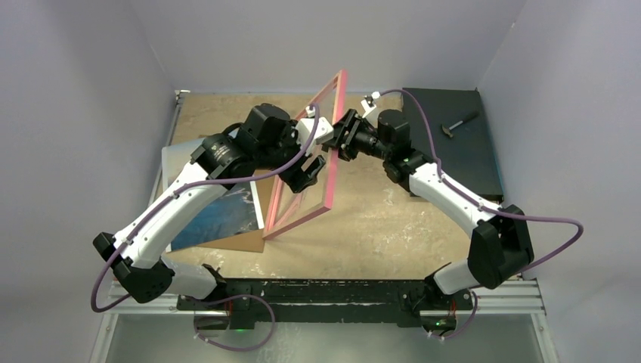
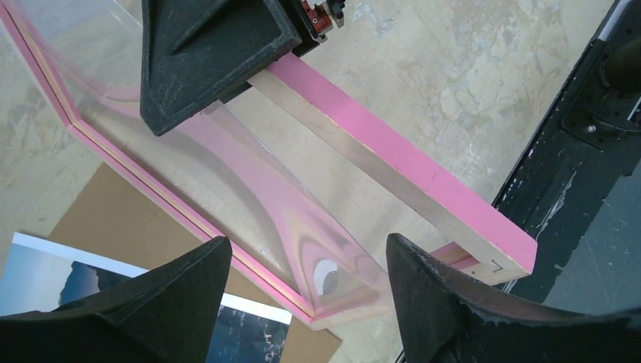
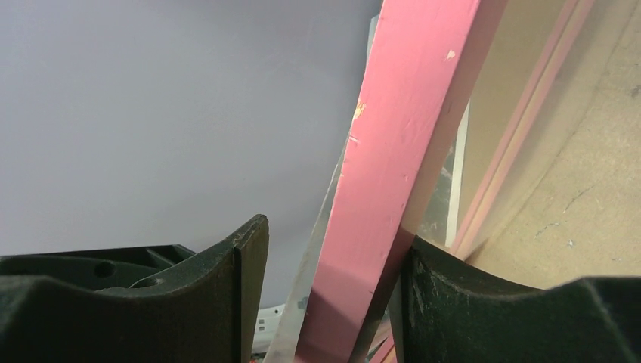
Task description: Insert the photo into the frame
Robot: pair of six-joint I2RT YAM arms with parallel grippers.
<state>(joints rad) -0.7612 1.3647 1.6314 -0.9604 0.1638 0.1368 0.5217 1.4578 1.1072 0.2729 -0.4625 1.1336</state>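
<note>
Photo [image 1: 227, 215] lies flat on the near-left of the table [image 1: 378, 227], picture side up, partly under the left forearm; it sits on a brown backing board [image 1: 246, 242], whose corner sticks out past the photo's near edge; just right of that, the frame [image 1: 298, 221] stands on its lower rim on the table, tilted up steeply, pink face toward the right arm, top corner up near the back wall; photo and frame are apart, nothing is in the frame; left gripper [image 1: 305, 176] is on the pane side of the frame, about mid-height, jaws wide apart; in its wrist view the frame's lower corner shows between the two fingers with clear gaps on both sides; right gripper [image 1: 344, 140] is a bit farther back on the frame's right-hand rim, jaws part open around that rim, one finger on each side of the pink bar; far right: black panel [image 1: 469, 159] with a small hammer-like tool [image 1: 459, 125] lying on it.
</note>
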